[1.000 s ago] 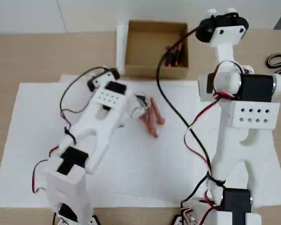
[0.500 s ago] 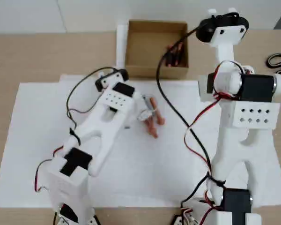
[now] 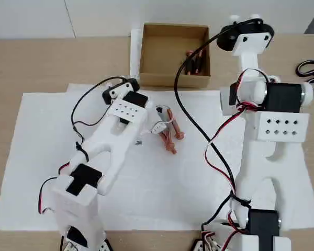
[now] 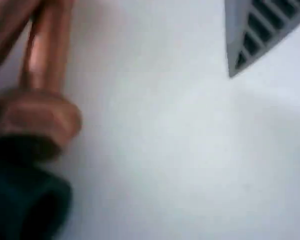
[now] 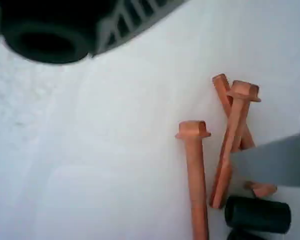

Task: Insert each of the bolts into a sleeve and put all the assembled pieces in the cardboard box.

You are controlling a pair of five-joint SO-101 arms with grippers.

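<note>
Several orange bolts [image 3: 170, 133] lie in a loose pile on the white mat [image 3: 162, 193]. My left gripper [image 3: 159, 121] is down at the pile's near-left edge, open, with its fingers astride a bolt. The left wrist view has a bolt shaft [image 4: 42, 50] and head [image 4: 37, 120] up close beside a black sleeve [image 4: 20, 200], and one ribbed finger [image 4: 262, 30] stands well apart. The right arm [image 3: 264, 99] stands tall beside the cardboard box [image 3: 170, 25], which holds assembled pieces [image 3: 194, 60]. The right wrist view looks down on bolts [image 5: 192, 170] and a black sleeve [image 5: 257, 214].
Scissors [image 3: 311, 68] lie on the tan table at the far right. A black cable [image 3: 191, 112] hangs from the right arm across the mat, just right of the bolts. Bare mat stretches in front of the pile and to the far left.
The left arm shifted only slightly, keeping its gripper down at the bolts. The right arm's wrist shifted only slightly.
</note>
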